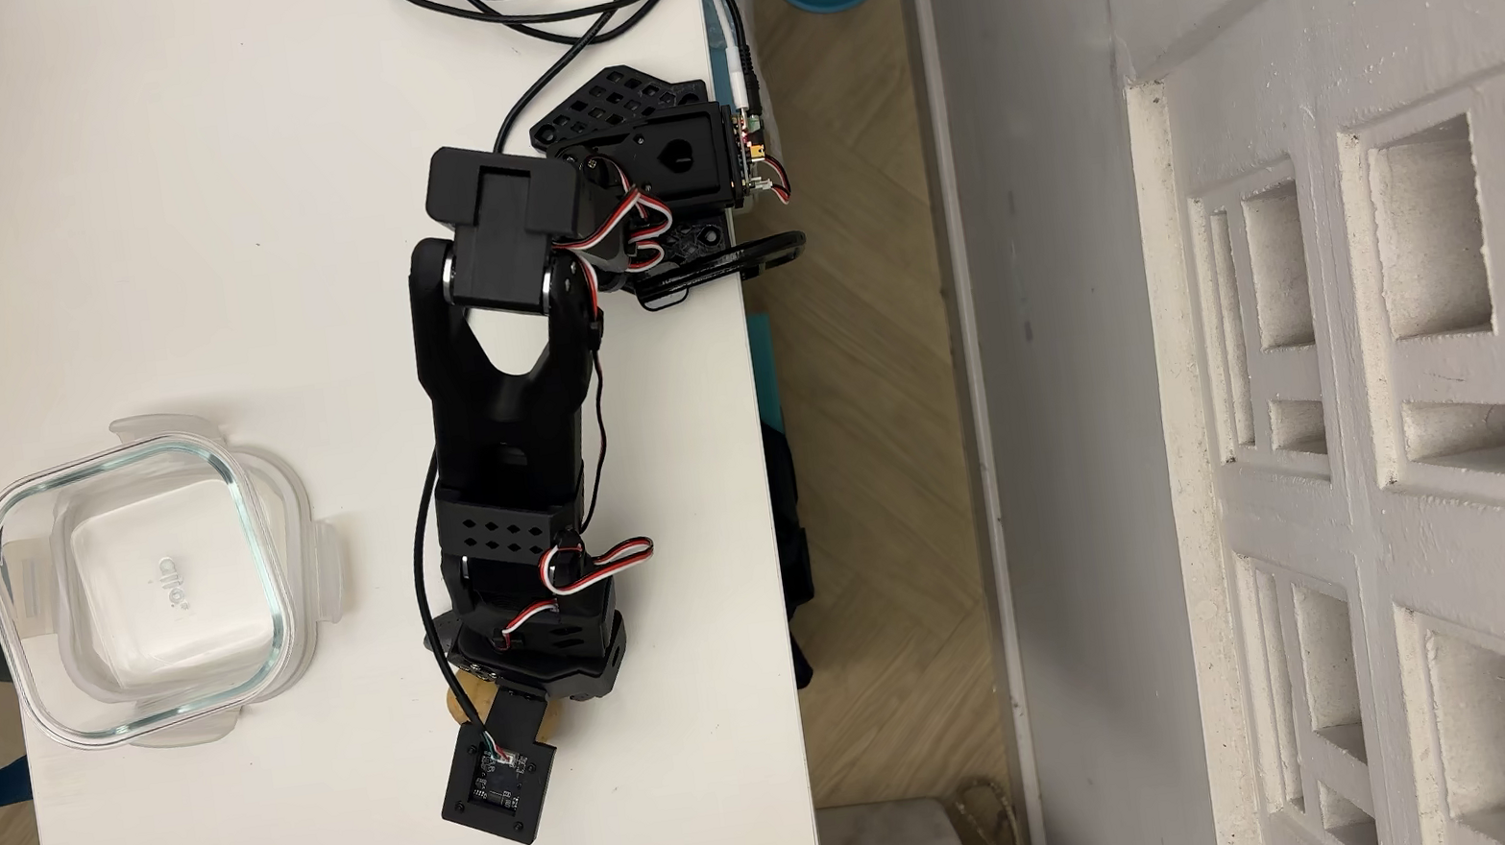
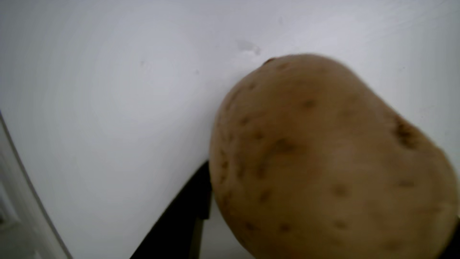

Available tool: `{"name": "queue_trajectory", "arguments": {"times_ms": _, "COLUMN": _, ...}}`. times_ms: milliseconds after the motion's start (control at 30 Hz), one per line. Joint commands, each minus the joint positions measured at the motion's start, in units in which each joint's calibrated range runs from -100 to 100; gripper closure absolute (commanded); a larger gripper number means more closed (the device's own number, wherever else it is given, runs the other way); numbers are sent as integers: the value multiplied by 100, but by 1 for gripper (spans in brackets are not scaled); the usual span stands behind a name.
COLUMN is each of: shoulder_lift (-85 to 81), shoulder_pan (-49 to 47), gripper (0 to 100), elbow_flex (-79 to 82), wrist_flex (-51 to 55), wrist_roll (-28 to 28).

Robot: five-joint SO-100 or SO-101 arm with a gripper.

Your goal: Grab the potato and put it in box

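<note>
The potato (image 2: 323,161), tan with dark speckles and a brown spot, fills the lower right of the wrist view. In the overhead view only small tan parts of the potato (image 1: 469,703) show under the wrist. My gripper (image 2: 331,199) holds it: one black finger (image 2: 191,206) presses its left side, and a dark sliver shows at its right. In the overhead view the gripper (image 1: 509,708) is hidden below the wrist and camera mount. The clear glass box (image 1: 279,585) stands at the table's left edge, empty, well left of the gripper.
A translucent plastic lid (image 1: 327,571) with snap flaps lies under the box. The arm's base (image 1: 664,163) and a clamp (image 1: 728,265) sit at the table's right edge. Black cables (image 1: 534,19) lie at the top. White table (image 1: 150,230) stretches between.
</note>
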Motion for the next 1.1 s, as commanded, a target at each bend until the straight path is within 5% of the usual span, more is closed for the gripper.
{"name": "queue_trajectory", "arguments": {"times_ms": 0, "shoulder_lift": -501, "shoulder_pan": 86, "gripper": 63, "elbow_flex": -308, "wrist_flex": -27, "wrist_roll": -205}}
{"name": "queue_trajectory", "arguments": {"times_ms": 500, "shoulder_lift": -672, "shoulder_pan": 86, "gripper": 70, "elbow_flex": -308, "wrist_flex": -97, "wrist_roll": -211}}
{"name": "queue_trajectory", "arguments": {"times_ms": 667, "shoulder_lift": -663, "shoulder_pan": 86, "gripper": 88, "elbow_flex": 134, "wrist_flex": -1675, "wrist_roll": -205}}
{"name": "queue_trajectory", "arguments": {"times_ms": 1067, "shoulder_lift": -757, "shoulder_pan": 620, "gripper": 92, "elbow_flex": 359, "wrist_flex": -2146, "wrist_roll": -267}}
